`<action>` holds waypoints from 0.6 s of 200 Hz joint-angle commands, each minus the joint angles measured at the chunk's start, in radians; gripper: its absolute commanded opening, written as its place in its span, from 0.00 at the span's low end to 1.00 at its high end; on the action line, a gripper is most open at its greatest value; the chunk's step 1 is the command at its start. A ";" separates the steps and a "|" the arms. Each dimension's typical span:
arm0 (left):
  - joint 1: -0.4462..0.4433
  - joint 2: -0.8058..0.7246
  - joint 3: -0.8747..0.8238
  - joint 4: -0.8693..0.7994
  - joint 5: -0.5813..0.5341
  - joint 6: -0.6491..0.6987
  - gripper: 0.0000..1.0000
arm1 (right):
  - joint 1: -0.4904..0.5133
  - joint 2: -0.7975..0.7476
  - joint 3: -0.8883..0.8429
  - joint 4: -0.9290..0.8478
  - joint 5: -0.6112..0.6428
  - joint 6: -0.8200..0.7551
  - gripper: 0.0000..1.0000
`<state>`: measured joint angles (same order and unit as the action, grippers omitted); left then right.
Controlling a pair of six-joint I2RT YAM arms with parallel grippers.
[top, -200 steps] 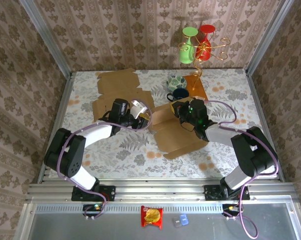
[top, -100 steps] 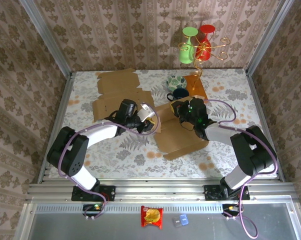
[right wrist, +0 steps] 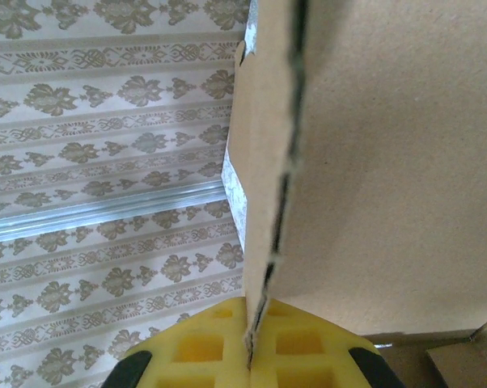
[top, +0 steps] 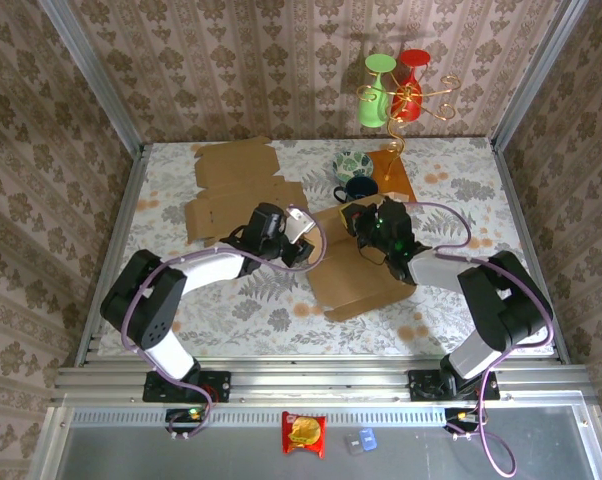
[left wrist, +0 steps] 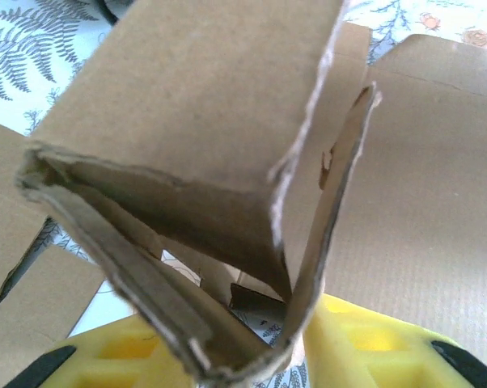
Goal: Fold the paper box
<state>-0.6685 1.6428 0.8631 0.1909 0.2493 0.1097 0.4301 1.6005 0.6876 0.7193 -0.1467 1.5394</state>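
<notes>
So the biggest thing here is the table point(top: 231, 300) with its fern-print cover, and both grippers are working near the middle of it. The paper box point(top: 356, 275) is a brown cardboard blank, mostly lying flat. It spreads from between the two sets of jaws out toward the near side of the right gripper point(top: 366, 222), with its flaps lifted at the far end.

Behind the left gripper point(top: 299, 232), on its outer side, there's a second flat cardboard sheet point(top: 226, 205), well apart from its jaws.

From the left wrist cam, the left gripper point(left wrist: 235, 360) has its jaws part-way closed around a folded-over bundle of box flaps point(left wrist: 195, 121). The yellow fingers point(left wrist: 373, 343) sit on either side and look pressed against it, and the flaps stand up out of the jaws in a V.

From the right wrist cam, the right gripper point(right wrist: 247, 339) is closed tight on the thin edge of an upright box panel point(right wrist: 389, 162), which rises straight out from between the pads.

Just beyond the right jaws there's a patterned cup point(top: 351, 165) and a dark mug point(top: 359, 187) side by side. Further past those, a gold wire stand point(top: 396, 100) holds a green cup point(top: 376, 95) and a red cup point(top: 411, 85).

A snack packet point(top: 304, 432) lies way back behind both arms, off the table.
</notes>
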 commanded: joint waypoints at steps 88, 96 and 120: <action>-0.128 0.048 -0.012 0.081 -0.385 -0.196 0.32 | 0.076 0.062 -0.119 0.171 0.088 0.005 0.00; -0.132 0.056 -0.007 0.079 -0.403 -0.210 0.32 | 0.080 0.060 -0.119 0.168 0.088 0.005 0.00; -0.145 0.072 0.009 0.081 -0.444 -0.239 0.32 | 0.088 0.058 -0.125 0.168 0.087 0.007 0.00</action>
<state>-0.8001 1.6749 0.8478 0.2729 -0.1089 -0.0723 0.4835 1.6348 0.5934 0.9463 -0.0265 1.5478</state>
